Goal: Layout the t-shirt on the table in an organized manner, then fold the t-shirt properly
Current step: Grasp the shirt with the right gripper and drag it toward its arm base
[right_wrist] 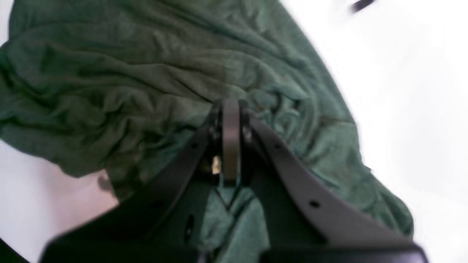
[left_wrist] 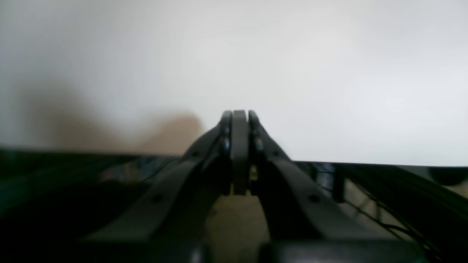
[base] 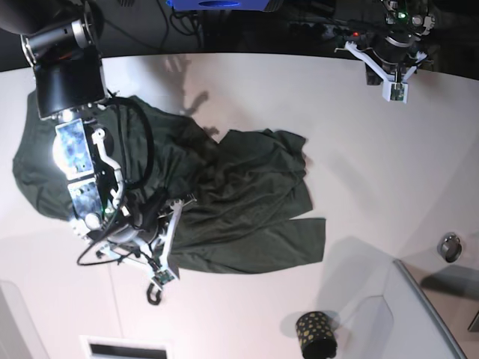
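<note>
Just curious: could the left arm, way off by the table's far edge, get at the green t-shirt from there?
Probably not without travelling: the left pincer hangs shut over bare table, well apart from the t-shirt. Nothing blocks the way between them.

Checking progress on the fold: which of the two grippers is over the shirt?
The right gripper, shut above the crumpled green shirt; the left gripper sees only bare table.

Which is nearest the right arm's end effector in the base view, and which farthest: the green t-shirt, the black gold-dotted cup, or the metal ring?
From the right end effector:
1. The green t-shirt, beside and under the arm.
2. The black gold-dotted cup, near the bottom edge.
3. The metal ring, far across, by the grey raised panel.
</note>
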